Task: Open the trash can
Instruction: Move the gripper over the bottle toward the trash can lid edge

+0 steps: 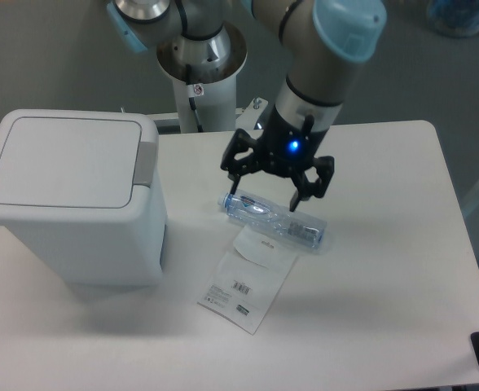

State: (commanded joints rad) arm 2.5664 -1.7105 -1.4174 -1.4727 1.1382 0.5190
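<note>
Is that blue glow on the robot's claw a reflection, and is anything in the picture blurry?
In the fixed camera view the blue spot sits on the gripper body, seemingly a lamp of its own, not glare. The picture is soft overall; the bottle and trash can stay readable, with faint shadows beneath them on the table.

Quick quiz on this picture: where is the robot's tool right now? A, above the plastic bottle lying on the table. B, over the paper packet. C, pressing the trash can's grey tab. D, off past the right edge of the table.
A: the open tool hangs over the plastic bottle, well right of the closed trash can.
</note>
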